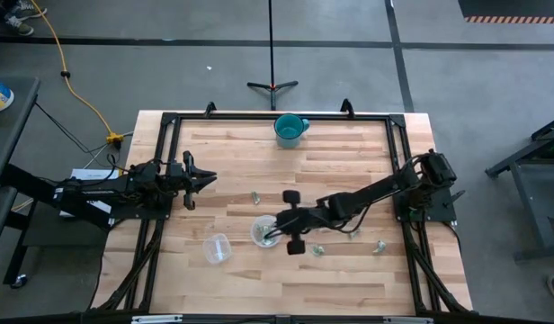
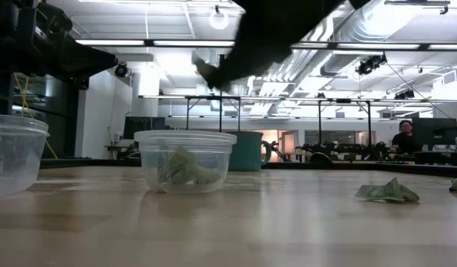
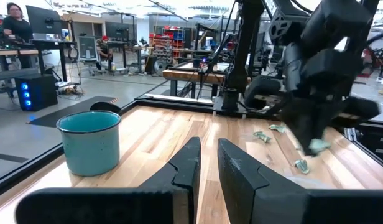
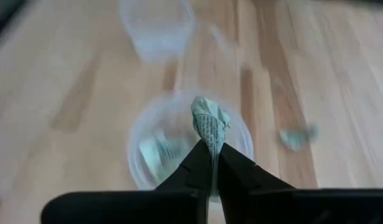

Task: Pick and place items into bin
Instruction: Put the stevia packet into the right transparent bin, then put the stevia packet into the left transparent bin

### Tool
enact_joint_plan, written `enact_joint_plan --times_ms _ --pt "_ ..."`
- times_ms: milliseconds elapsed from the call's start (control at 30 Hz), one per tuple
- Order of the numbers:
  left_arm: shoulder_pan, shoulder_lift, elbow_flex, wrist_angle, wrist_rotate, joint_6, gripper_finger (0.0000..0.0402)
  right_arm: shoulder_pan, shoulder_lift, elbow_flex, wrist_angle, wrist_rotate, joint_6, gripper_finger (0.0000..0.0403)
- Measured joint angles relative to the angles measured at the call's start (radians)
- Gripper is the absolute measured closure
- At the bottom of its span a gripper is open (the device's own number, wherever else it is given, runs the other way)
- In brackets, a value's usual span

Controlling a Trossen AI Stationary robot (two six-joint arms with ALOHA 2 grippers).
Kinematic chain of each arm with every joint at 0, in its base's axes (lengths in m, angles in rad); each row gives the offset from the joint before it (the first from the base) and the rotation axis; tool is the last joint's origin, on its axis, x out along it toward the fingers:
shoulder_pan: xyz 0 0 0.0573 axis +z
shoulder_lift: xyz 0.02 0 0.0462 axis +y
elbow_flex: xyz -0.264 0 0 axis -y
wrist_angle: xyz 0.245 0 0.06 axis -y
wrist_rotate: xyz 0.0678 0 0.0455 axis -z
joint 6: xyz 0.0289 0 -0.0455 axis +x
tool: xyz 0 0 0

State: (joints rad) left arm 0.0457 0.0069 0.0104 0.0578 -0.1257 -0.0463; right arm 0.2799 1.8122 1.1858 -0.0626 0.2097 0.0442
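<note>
My right gripper hovers over a clear plastic cup at mid-table, shut on one crumpled pale green-silver piece. The cup stands upright on the wood and holds a few pieces. More pieces lie loose on the table: one toward the far side of the cup, others to its right. My left gripper waits at the table's left, its fingers a narrow gap apart and empty. My right gripper pinches the piece by its lower end between the two fingertips. The fingers slant down from the table's right. The piece is lifted clear, sticks out past the fingertips and hangs above the cup's mouth.
A second clear cup stands to the near left of the first. A teal mug stands at the far edge. A black frame borders the table. People show in the room beyond.
</note>
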Motion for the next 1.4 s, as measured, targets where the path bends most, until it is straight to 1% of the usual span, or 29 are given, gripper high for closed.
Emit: enact_joint_plan --times_ms 67,167,267,367,533,600,700,767,933,1033,1100,1200,1267,1333,1400 --pt "0.0 0.0 0.0 0.0 0.0 0.0 0.0309 -0.004 0.014 0.0 0.053 -0.025 -0.027 0.0394" --pt "0.0 0.0 0.0 0.0 0.0 0.0 0.0309 -0.013 0.043 0.0 0.067 -0.042 -0.019 0.0399" --pt "0.0 0.0 0.0 0.0 0.0 0.0 0.0309 -0.027 0.063 -0.001 0.062 -0.072 0.007 0.0378" --pt "0.0 0.0 0.0 0.0 0.0 0.0 0.0309 -0.036 0.072 -0.001 0.06 -0.088 0.027 0.033" --pt "0.0 0.0 0.0 0.0 0.0 0.0 0.0309 -0.041 0.073 -0.001 0.058 -0.09 0.051 0.0228" --pt "0.0 0.0 0.0 0.0 0.0 0.0 0.0309 -0.04 0.068 -0.001 0.007 -0.09 0.059 0.0194" --pt "0.0 0.0 0.0 0.0 0.0 0.0 0.0309 -0.04 0.04 -0.001 -0.167 -0.092 0.144 0.0161" --pt "0.0 0.0 0.0 0.0 0.001 0.0 0.0309 -0.04 0.012 -0.001 -0.313 -0.096 0.233 0.0153" --pt "0.0 0.0 0.0 0.0 0.001 0.0 0.0309 -0.032 -0.031 -0.001 -0.692 -0.167 0.466 0.0155" --pt "0.0 0.0 0.0 0.0 0.001 0.0 0.0309 -0.004 -0.036 -0.001 -0.876 -0.224 0.546 0.0154" --pt "0.0 0.0 0.0 0.0 0.001 0.0 0.0309 0.022 -0.035 -0.007 -0.968 -0.258 0.59 0.0154" --pt "0.0 0.0 0.0 0.0 0.001 0.0 0.0309 0.069 -0.035 -0.009 -1.055 -0.283 0.655 0.0155" --pt "0.0 0.0 0.0 0.0 0.001 0.0 0.0309 0.101 -0.035 -0.01 -1.067 -0.287 0.685 0.0157" --pt "0.0 0.0 0.0 0.0 0.001 0.0 0.0309 0.131 -0.035 -0.01 -1.039 -0.277 0.7 0.0157" --pt "0.0 0.0 0.0 0.0 0.001 0.0 0.0309 0.155 -0.035 -0.01 -0.958 -0.241 0.707 0.0157"
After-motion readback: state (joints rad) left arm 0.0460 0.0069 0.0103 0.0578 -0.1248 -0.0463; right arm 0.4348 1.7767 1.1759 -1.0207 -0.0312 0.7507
